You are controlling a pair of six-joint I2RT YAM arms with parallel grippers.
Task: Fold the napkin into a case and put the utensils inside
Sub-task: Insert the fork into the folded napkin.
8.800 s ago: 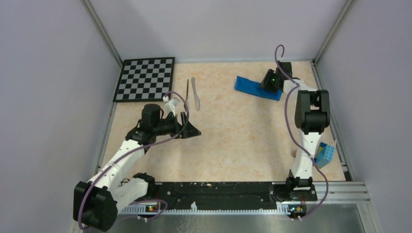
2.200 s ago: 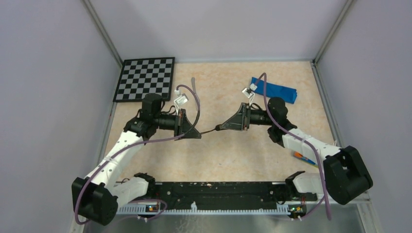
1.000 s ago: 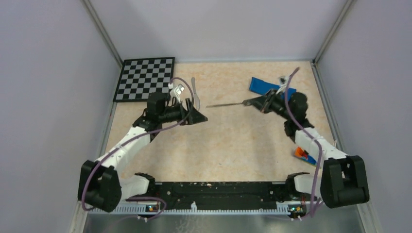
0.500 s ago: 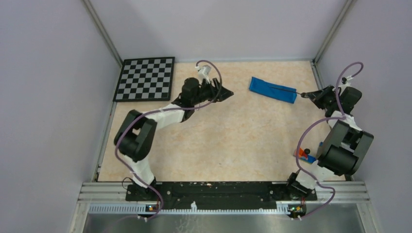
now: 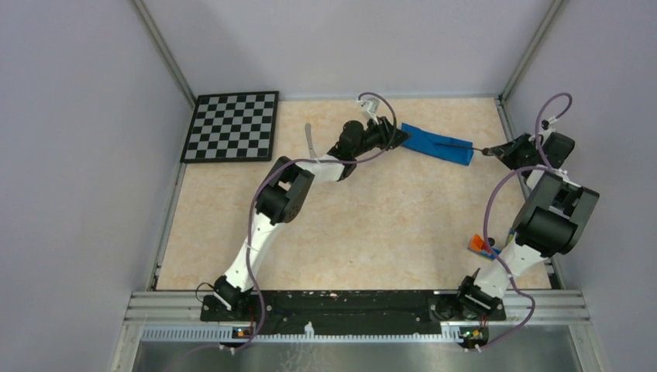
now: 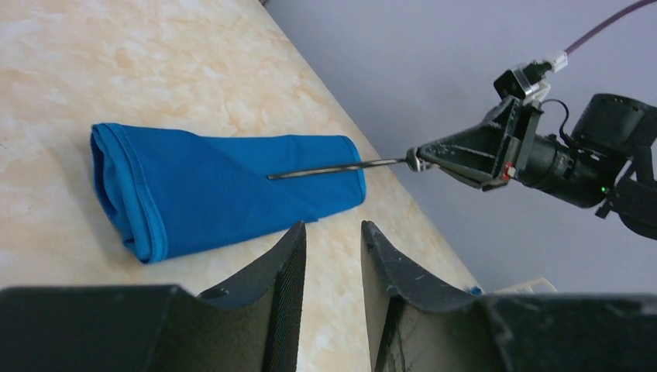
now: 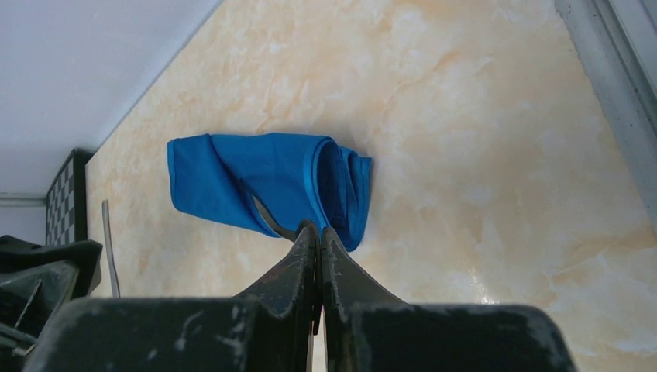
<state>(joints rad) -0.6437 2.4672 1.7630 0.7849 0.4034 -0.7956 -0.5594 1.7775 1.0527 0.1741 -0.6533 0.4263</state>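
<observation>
The napkin (image 5: 434,144) lies at the back of the table as a narrow, layered blue case (image 6: 225,190), also in the right wrist view (image 7: 256,182). My right gripper (image 5: 496,151) is shut on the bowl of the dark spoon (image 6: 333,167). The spoon reaches over the cloth's right end, and I cannot tell whether its tip is under a layer. My left gripper (image 6: 333,232) hovers just short of the strip's left end (image 5: 399,138), its jaws a little apart and empty. The pale knife (image 5: 310,139) lies on the table left of the left arm.
A black-and-white checkerboard (image 5: 232,125) sits in the back left corner. Small coloured objects (image 5: 482,245) lie by the right arm's base. A metal rail (image 7: 612,93) and grey walls bound the table close behind and right of the napkin.
My left arm has stretched right from beside the knife to the napkin's left end, its jaws narrowing. The right gripper swung the spoon to the right wall, pointing over the cloth.
</observation>
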